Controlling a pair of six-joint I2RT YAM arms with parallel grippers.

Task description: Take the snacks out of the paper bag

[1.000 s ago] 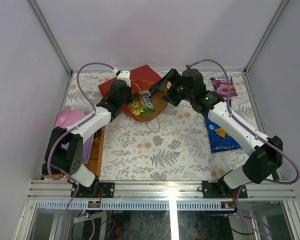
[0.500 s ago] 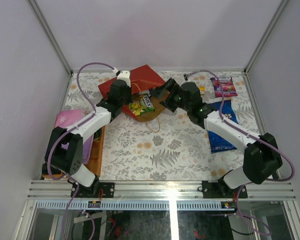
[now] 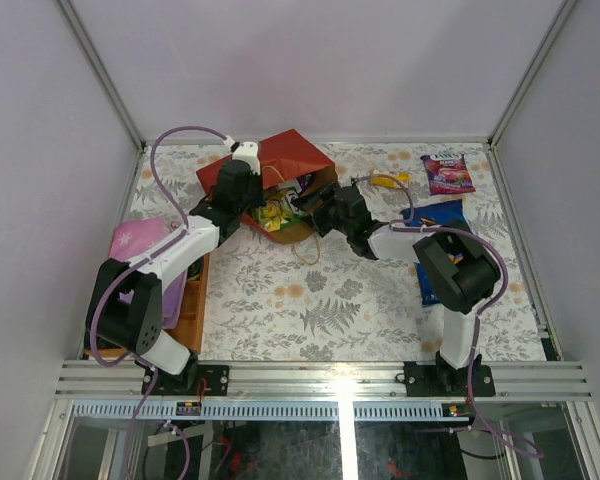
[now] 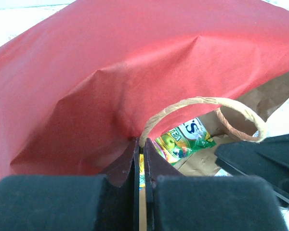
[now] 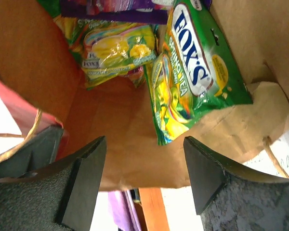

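l gripper [image 4: 139, 163] pinched shut on the paper bag [image 4: 135, 62] at its red rim, by the cord handle [image 4: 207, 103]. r gripper [image 5: 144, 173] at the bag mouth, jaws apart, holding nothing. green fox's packet [image 5: 192, 82] just ahead, w/ a yellow packet [image 5: 118, 53] deeper in. blue doritos bag [image 3: 448, 215] + purple packet [image 3: 446, 174] lie outside on the table [image 3: 310, 290].

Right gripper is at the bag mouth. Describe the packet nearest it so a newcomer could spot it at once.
Find the red paper bag lying at the far middle of the table, its brown mouth facing the right gripper. Just inside that mouth lies a green packet. Unlike the yellow packet and purple packet deeper in, it carries big blue FOX'S lettering on a white oval.
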